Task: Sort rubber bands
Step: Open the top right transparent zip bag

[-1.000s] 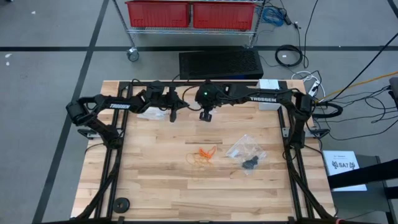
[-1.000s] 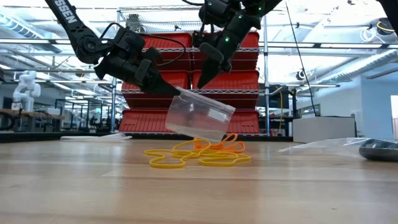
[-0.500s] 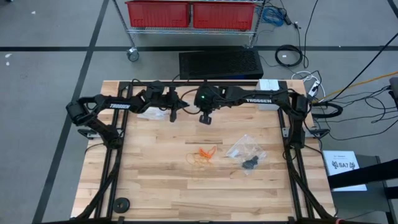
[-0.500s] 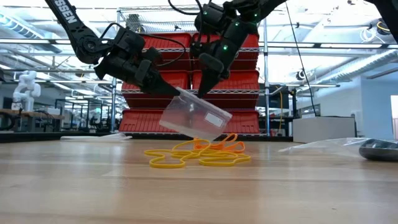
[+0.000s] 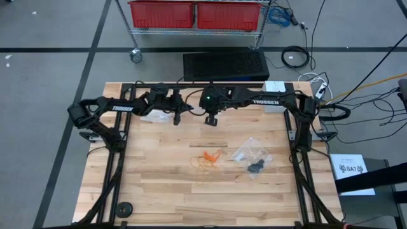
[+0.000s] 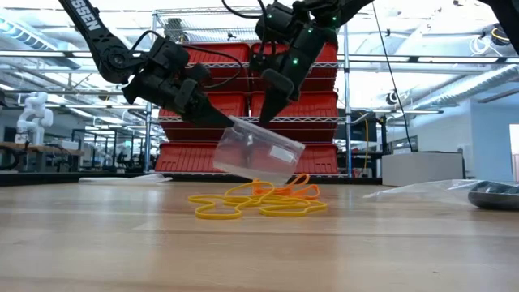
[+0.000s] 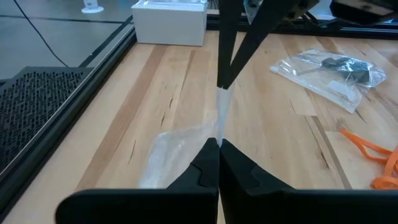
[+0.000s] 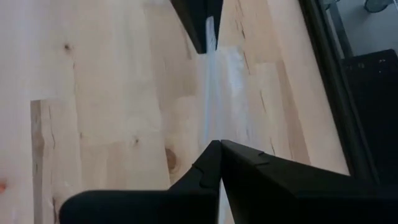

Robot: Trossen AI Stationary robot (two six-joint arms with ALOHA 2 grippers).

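Both tools are pinching one clear plastic bag (image 6: 258,152) above the surface (image 5: 159,178): the left tool (image 6: 220,118) and right tool (image 6: 264,109) are each clamped on its edge. The rubber bands (image 6: 261,199) are lying beneath it, mid-surface.

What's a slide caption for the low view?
Left claw and right claw both shut on a clear plastic bag above the orange rubber bands.

"TROSSEN" on the left arm (image 5: 123,107) and on the right arm (image 5: 267,102)
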